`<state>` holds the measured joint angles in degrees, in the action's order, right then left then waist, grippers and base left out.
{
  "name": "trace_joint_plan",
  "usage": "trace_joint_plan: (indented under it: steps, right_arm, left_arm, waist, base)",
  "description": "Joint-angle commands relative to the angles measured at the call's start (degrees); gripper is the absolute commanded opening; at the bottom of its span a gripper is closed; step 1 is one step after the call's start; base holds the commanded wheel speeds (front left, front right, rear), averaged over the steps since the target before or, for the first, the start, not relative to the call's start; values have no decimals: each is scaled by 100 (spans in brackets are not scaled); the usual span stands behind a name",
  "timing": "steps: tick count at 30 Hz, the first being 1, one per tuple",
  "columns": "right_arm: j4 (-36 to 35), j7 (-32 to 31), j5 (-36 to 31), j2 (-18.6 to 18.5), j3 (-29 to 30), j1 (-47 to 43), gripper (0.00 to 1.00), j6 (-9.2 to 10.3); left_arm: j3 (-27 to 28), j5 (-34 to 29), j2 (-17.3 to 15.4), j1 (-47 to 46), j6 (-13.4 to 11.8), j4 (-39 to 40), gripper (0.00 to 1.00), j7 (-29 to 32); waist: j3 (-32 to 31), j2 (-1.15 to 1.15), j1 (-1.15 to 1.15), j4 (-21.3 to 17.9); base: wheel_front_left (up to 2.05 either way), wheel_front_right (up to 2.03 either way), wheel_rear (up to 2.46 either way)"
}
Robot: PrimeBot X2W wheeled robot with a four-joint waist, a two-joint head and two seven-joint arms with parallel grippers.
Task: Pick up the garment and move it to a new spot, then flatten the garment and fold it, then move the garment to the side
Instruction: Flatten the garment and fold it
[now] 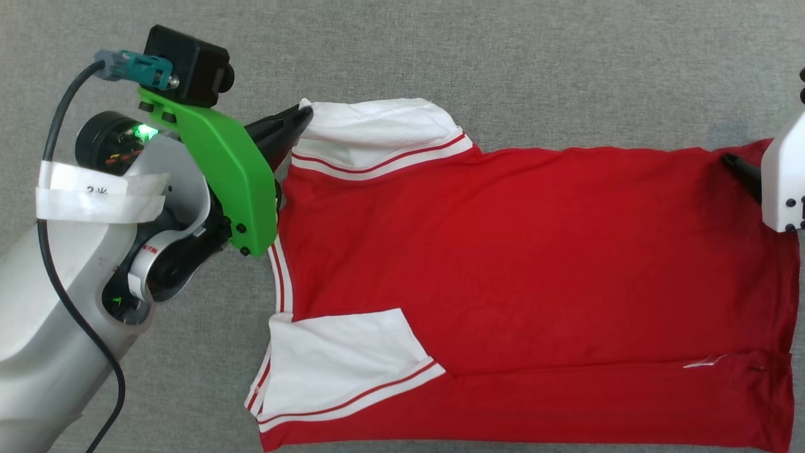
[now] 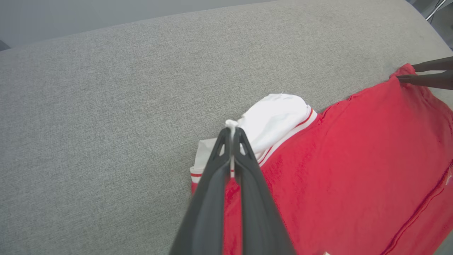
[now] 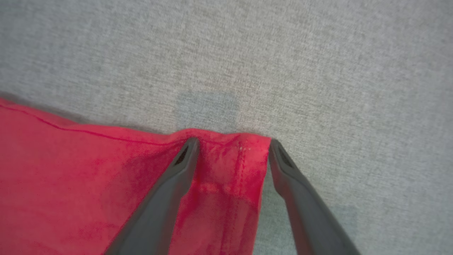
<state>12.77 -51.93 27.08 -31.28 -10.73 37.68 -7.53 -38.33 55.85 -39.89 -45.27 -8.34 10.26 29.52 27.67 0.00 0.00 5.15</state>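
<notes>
The garment point(image 1: 534, 264), a red jersey with white striped sleeves, lies spread across the grey cloth surface, its lower long edge folded over. My left gripper point(image 1: 303, 117) is shut on the edge of the far white sleeve point(image 2: 272, 124), pinching a tuft of it between its fingers point(image 2: 231, 148). My right gripper point(image 3: 231, 145) stands open over the far hem corner point(image 3: 247, 156) of the garment, one finger resting on the red cloth and the other just past its edge; nothing is clamped. In the head view one dark finger point(image 1: 741, 171) lies on that corner.
The grey woven surface point(image 1: 503, 56) runs on beyond the garment's far side and to its left. The near white sleeve point(image 1: 339, 358) lies folded onto the red body. My left arm's pale forearm point(image 1: 56, 302) and its green camera bracket point(image 1: 220, 163) stand left of the collar.
</notes>
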Motion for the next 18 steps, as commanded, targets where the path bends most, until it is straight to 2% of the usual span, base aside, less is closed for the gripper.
trace_joint_plan:
  steps: [1,2,3,4,5,15,18]
  right_arm:
    - [154,8,73,51,-178,-57,100,4]
    - [191,3,110,44,-229,-70,100,4]
    - [227,5,156,40,-286,-86,78,4]
    - [258,26,187,30,-318,-89,29,4]
    - [297,63,221,21,-352,-91,0,4]
    - [513,1280,288,-57,-432,-45,0,4]
    - [659,1873,322,-68,-349,-101,0,4]
  left_arm:
    - [-6,-35,27,-19,16,-16,0,-36]
    - [-14,-33,38,-19,23,-28,0,-41]
    - [-22,-32,50,-15,33,-43,0,-52]
    - [-27,-30,58,-8,41,-58,0,-63]
    - [-30,-27,64,6,48,-86,0,-81]
    - [51,68,56,282,101,-434,0,-390]
    - [84,126,75,439,101,-563,0,-533]
  waist:
    - [36,0,0,30]
    - [41,0,0,33]
    - [43,0,0,37]
    - [42,0,0,39]
    - [31,0,0,40]
    - [-391,0,0,-43]
    - [-610,0,0,-90]
  base:
    - [0,0,0]
    - [0,0,0]
    - [0,0,0]
    - [0,0,0]
    - [0,0,0]
    - [0,0,0]
    - [0,0,0]
